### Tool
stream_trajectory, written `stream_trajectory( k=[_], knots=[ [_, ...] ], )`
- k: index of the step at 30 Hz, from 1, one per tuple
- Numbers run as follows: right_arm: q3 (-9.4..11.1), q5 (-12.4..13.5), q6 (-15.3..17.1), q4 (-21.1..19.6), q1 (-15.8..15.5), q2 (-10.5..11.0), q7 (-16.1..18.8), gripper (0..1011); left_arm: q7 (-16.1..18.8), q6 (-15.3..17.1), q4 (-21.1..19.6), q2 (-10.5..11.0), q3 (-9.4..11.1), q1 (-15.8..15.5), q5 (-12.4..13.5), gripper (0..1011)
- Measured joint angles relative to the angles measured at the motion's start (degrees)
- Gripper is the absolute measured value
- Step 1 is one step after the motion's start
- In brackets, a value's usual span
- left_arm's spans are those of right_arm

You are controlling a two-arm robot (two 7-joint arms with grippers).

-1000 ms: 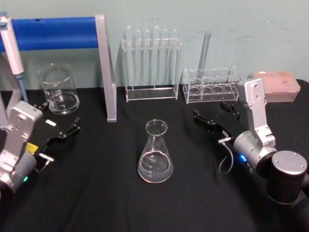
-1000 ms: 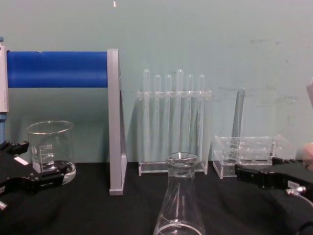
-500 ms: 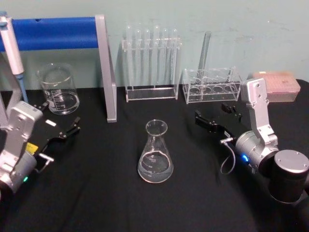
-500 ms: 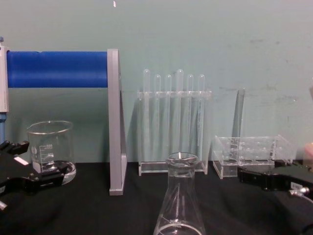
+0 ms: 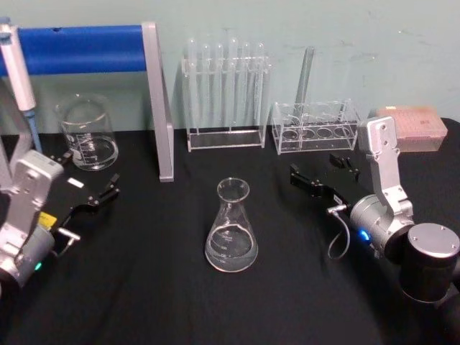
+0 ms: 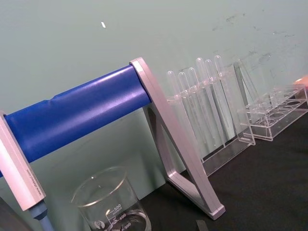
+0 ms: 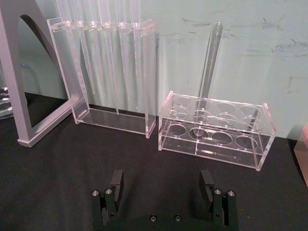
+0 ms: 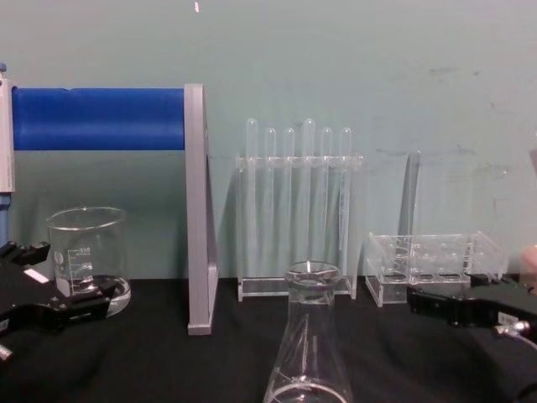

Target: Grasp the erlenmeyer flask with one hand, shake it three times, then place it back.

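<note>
— Black cloth over the whole table (image 5: pixel 144 287), pale green wall behind. Where's the erlenmeyer flask (image 5: pixel 231 228)?

— Middle of the table, nearer us than the racks, standing upright on its base. Nothing touches it.

— So the shaking hasn't started?

— I can't tell from how it stands whether it was shaken and set back or never lifted. What's plain is that no gripper holds it now, so I'd judge the grasp is yet to come.

— And the arms?

— The right gripper (image 5: pixel 321 172) sits to the right of the flask, well apart from it and a bit farther back, just in front of the low clear rack (image 5: pixel 315 126). Its wrist camera shows the two fingers (image 7: pixel 117 179) spread wide with nothing between them.

— The left one?

— The left gripper (image 5: pixel 93 188) is parked at the left, near the beaker (image 5: pixel 88 134), also apart from the flask. Its jaws look open and empty.

— What's left, then?

— By my reckoning, everything: reach, close on the flask, three shakes, set it down.
</note>
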Motion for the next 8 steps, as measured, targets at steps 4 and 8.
stream_trajectory(
  k=[4, 8],
  knots=[
    [0.0, 0.0, -0.1, 0.0, 0.0, 0.0, 0.0, 1000, 0.0, 0.0, 0.0, 0.0, 0.0, 0.0, 0.0, 1001],
    [-0.1, 0.0, -0.1, 0.0, 0.0, 0.0, -0.1, 1000, 0.0, 0.0, 0.0, 0.0, 0.0, 0.0, 0.0, 1001]
  ],
)
